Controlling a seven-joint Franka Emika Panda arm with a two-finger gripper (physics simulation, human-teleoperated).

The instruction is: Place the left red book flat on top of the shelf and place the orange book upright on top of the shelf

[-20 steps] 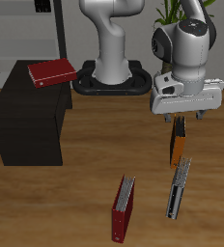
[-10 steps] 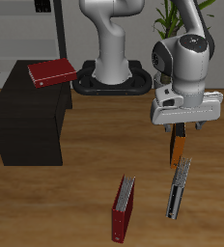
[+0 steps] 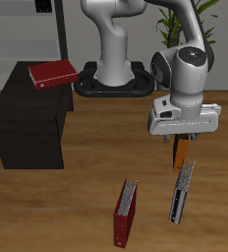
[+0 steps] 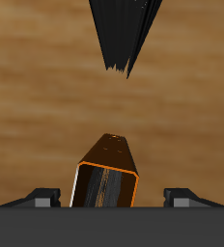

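overall, a brown wooden table (image 3: pixel 77 212) fills the scene, with a pale shelving unit (image 3: pixel 28 30) and a green plant (image 3: pixel 180 15) behind it. a low black shelf (image 3: pixel 29 123) stands on the table, its flat top bare except at the back, where the left red book (image 3: pixel 53 73) appears to lie flat with one corner past the edge.

the white arm bends down from its base at the back of the table, wrist pointing straight at the tabletop. the gripper (image 3: pixel 183 144) hangs directly over the orange book (image 3: pixel 181 154), which stands upright on the wood. in the wrist view the orange book (image 4: pixel 108 174) sits midway between the two fingers (image 4: pixel 44 197), with clear gaps on both sides, so the jaws are spread apart and grip nothing.

counted: four books in all. two are red, one on the shelf and a darker red book (image 3: pixel 125 211) standing nearer the table's front edge. one is orange. one grey-white book (image 3: pixel 182 191) stands just in front of the orange one, beside the darker red.
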